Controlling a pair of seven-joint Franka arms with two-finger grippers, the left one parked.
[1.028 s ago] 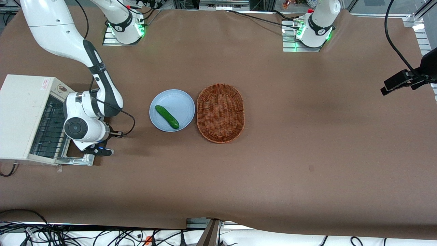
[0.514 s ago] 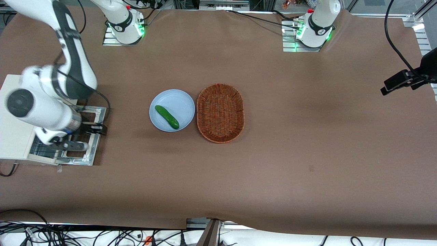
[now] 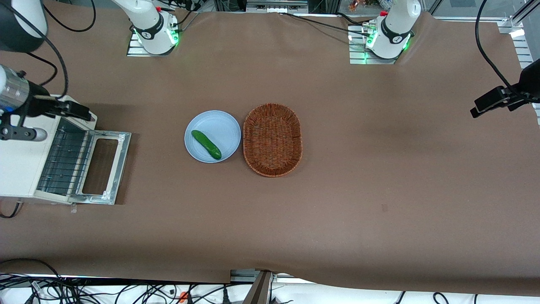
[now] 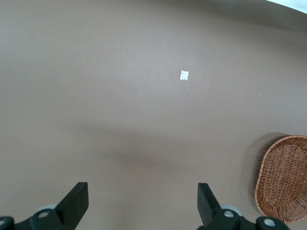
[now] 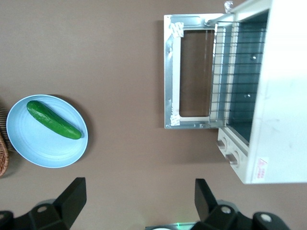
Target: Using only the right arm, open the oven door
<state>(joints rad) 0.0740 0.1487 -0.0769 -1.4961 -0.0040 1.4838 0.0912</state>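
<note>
The oven door (image 3: 121, 160) lies folded down flat on the table in front of the cream-white oven (image 3: 21, 147), and the wire rack (image 3: 63, 160) inside shows. The door also shows in the right wrist view (image 5: 171, 76), flat in front of the oven (image 5: 283, 96). The right arm (image 3: 12, 90) is raised high above the oven at the working arm's end of the table. My gripper (image 5: 139, 201) is open and empty, well above the table and clear of the door.
A light blue plate (image 3: 221, 126) with a green cucumber (image 3: 206, 144) sits beside a wicker basket (image 3: 272, 139) mid-table. The plate (image 5: 33, 143) and cucumber (image 5: 53, 120) also show in the right wrist view. The oven's knobs (image 5: 229, 152) face the table.
The right arm has lifted off the oven door and swung up and away over the oven. The door, partly covered before, now lies fully in view, flat and open.
</note>
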